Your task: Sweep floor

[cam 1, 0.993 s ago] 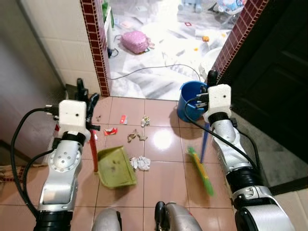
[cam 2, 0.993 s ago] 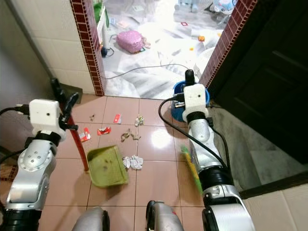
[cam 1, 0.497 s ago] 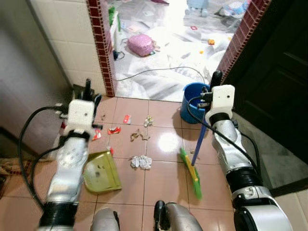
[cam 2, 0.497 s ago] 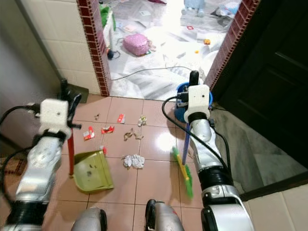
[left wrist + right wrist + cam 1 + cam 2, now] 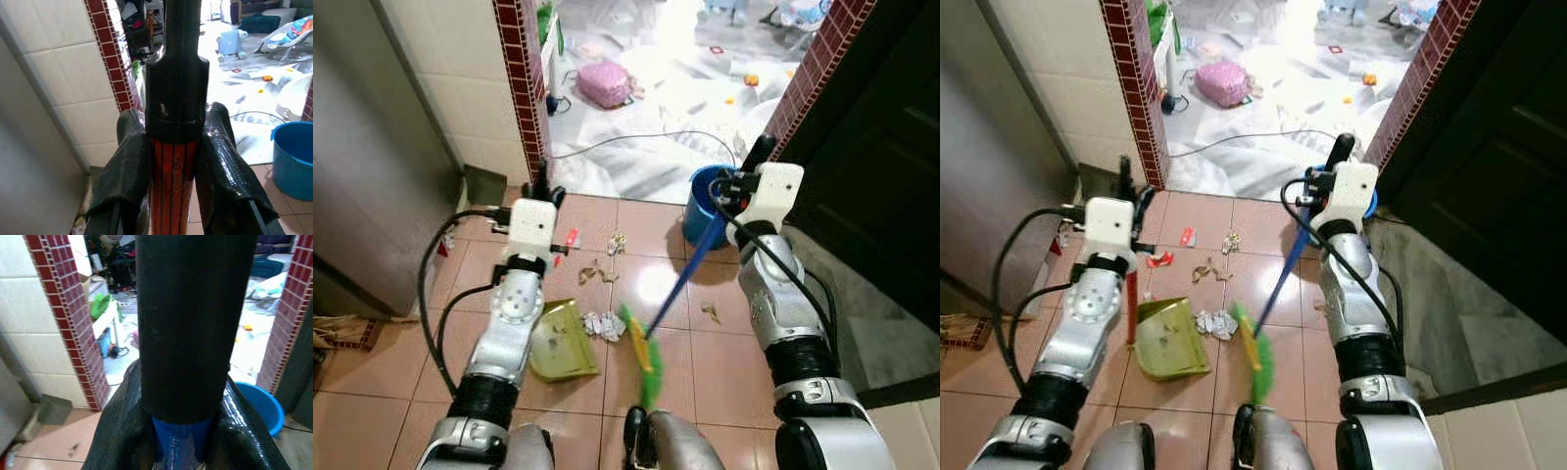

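The right claw (image 5: 736, 188) is clamped on the broom (image 5: 641, 348), whose green brush sits far below it beside the white paper (image 5: 603, 324). The left claw (image 5: 544, 188) is clamped on the dustpan (image 5: 563, 343) handle, with the pan on the floor below. Most scraps (image 5: 592, 272) are still on the tiles, so sweeping has only begun.

Tiled floor (image 5: 724, 352) bears paper scraps (image 5: 603, 325), dustpan (image 5: 564, 340), blue bucket (image 5: 703, 201)

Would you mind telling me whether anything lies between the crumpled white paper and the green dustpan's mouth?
Nothing visible does. The crumpled white paper wad lies on the tiles right at the edge of the green plastic dustpan, with the green broom head on its other side, ready to push it in.
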